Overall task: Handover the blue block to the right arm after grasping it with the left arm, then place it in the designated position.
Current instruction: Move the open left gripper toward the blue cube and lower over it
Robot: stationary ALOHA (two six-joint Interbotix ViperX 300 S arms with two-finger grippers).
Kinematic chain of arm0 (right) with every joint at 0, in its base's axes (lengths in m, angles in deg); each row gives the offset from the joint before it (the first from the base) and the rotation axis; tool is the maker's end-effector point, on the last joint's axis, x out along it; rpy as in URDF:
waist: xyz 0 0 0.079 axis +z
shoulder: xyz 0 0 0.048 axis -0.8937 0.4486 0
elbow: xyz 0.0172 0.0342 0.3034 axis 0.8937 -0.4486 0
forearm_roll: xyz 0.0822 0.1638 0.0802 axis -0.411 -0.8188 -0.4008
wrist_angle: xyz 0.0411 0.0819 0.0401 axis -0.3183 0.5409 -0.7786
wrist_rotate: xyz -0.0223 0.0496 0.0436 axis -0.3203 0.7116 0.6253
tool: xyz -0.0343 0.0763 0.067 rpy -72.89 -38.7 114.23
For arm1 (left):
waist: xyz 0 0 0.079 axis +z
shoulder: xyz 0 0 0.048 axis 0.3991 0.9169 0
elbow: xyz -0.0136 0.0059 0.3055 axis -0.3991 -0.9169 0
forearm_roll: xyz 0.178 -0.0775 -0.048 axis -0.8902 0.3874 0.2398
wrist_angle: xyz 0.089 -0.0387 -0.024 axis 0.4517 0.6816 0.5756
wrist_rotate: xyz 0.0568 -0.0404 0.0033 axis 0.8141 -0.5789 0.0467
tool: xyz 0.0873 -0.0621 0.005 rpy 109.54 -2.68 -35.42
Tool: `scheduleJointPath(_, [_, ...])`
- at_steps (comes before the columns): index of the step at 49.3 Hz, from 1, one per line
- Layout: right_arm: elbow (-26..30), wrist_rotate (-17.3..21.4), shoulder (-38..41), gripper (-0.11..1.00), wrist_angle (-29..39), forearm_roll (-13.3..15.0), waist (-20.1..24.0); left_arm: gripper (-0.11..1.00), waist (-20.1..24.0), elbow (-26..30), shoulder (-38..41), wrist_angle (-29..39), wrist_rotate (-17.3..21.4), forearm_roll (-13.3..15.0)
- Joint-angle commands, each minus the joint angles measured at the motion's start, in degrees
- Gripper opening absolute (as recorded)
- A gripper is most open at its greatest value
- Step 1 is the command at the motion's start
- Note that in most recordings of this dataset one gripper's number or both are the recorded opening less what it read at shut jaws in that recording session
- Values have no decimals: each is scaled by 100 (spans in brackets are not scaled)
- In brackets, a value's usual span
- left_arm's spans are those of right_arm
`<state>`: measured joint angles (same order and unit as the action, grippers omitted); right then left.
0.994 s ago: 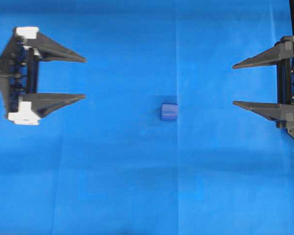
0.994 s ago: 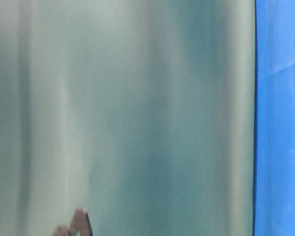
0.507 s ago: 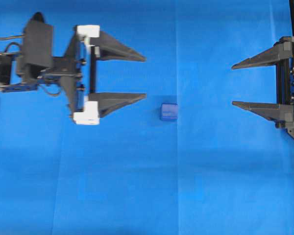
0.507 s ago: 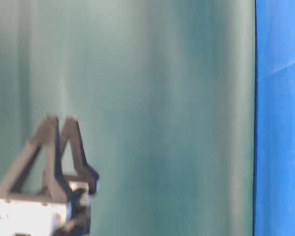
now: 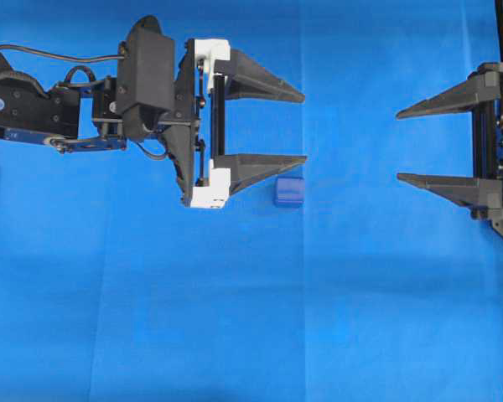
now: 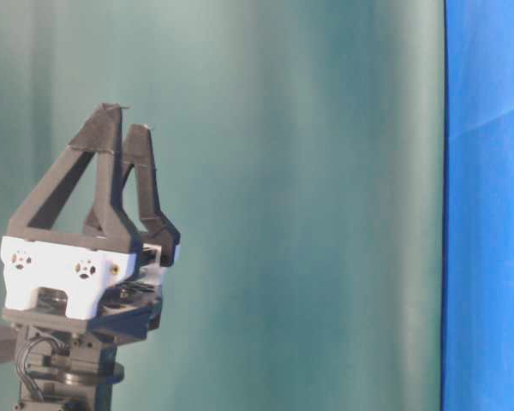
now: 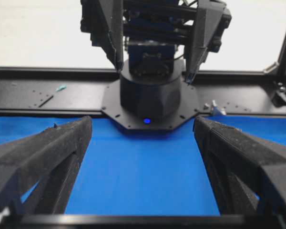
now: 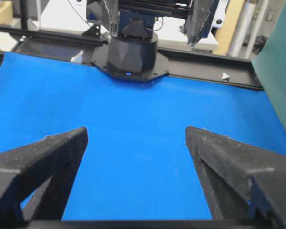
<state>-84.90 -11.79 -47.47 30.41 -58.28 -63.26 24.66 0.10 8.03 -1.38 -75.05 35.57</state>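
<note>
The blue block (image 5: 289,192) lies on the blue cloth near the middle of the overhead view. My left gripper (image 5: 305,127) is open, its white end pieces behind the fingers. In the overhead view its lower fingertip (image 5: 300,158) ends just above the block, which stays outside the gap. The table-level view shows the same gripper (image 6: 126,118) with both fingers pointing up. Its wrist view (image 7: 142,123) shows only cloth between the fingers. My right gripper (image 5: 399,144) stands open at the right edge and holds nothing (image 8: 136,131). The block is hidden in both wrist views. The designated position does not stand out on the cloth.
A green backdrop (image 6: 308,205) fills most of the table-level view. A black frame rail (image 7: 47,90) runs past the far end of the cloth. The right arm's round base (image 7: 150,95) faces the left wrist camera.
The left arm has swept right from the left edge until its fingertips are level with the block in the overhead view, but high over the table, staying open. The block and the right gripper have not moved.
</note>
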Motion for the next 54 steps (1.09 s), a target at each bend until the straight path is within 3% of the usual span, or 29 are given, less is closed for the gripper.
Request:
scheduleJointPath(1, [167, 9, 35, 98, -62, -18, 0, 91, -9, 229, -35, 158, -44, -18])
scheduleJointPath(5, [167, 9, 35, 98, -62, -18, -9, 91, -53, 431, 26, 773, -70, -18])
scheduleJointPath(16, [158, 9, 70, 98, -62, -9, 0, 91, -114, 1389, 369, 3234, -79, -9])
scheduleJointPath(31, [149, 18, 97, 98, -35, -18, 0, 91, -114, 2558, 932, 5572, 9, -18])
scheduleJointPath(41, [141, 18, 123, 98, -26, -18, 0, 91, -167, 3085, 1204, 6381, 9, -18])
scheduleJointPath(54, [141, 18, 167, 98, -26, -18, -9, 91, -176, 3226, 1274, 6627, 0, -18])
